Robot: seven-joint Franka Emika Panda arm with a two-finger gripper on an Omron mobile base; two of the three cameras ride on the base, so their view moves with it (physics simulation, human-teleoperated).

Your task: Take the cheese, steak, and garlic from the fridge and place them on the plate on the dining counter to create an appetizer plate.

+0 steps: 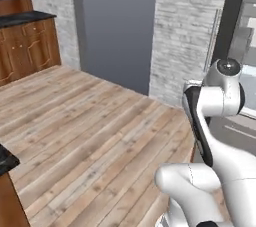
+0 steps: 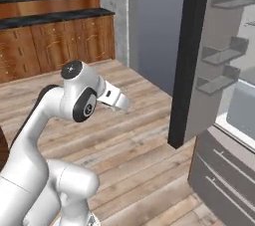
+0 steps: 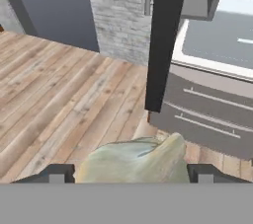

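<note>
Mid-task, by the look of it: carrying one item away from the fridge, with the drop-off not yet made. Tool clamped on a pale, cream-green lumpy bulb, taken to be the garlic, which sits at 6 o'clock in the hand view, filling the gap between the two dark fingertips and touching both, clear of the wood floor below. Held up in the air on the raised arm, near the centre in the right base view, well apart from the fridge shelves. Fridge standing open at 3 o'clock in that view, its dark door edge upright, with grey door bins beside it, a pale blue box farther in and grey lower drawers at 4 to 5 o'clock. Same drawers at 2 to 3 o'clock in the hand view, near but not touched. Wood cabinets with dark tops at 10 to 11 o'clock in the right base view, far across the floor. So: garlic picked and out of the fridge, judged done. Left to do, at the least: bring it to the plate on the dining bench and release it there. Cannot tell from here whether cheese and steak already lie on the plate or wait in the fridge. Door also open, perhaps to be shut afterwards.
</note>
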